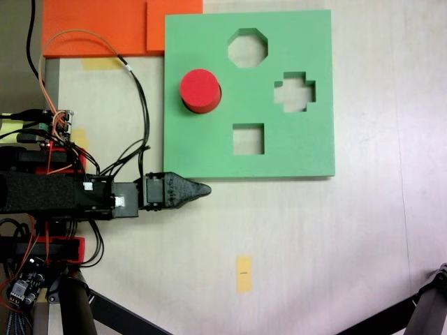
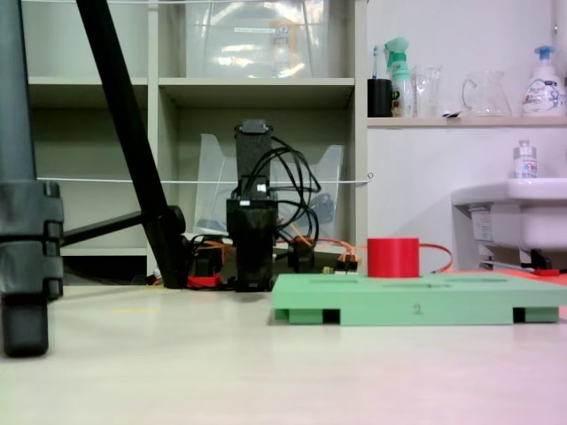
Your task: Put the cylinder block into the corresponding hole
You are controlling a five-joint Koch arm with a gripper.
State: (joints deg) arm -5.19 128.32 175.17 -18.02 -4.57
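Risk is small now; cylinder block [image 1: 200,90] sits in corresponding hole [image 1: 187,105], centre-left of frame, slightly proud; my gripper [image 1: 204,188] looks pressed together, holds nothing, below board [image 1: 293,146].

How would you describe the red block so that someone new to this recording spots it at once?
Find the square green foam board lying on the pale table in a fixed view. The cylinder block stands near its left edge, left of the octagonal, cross and square cutouts. It is the one red, round-topped solid rising above the board.
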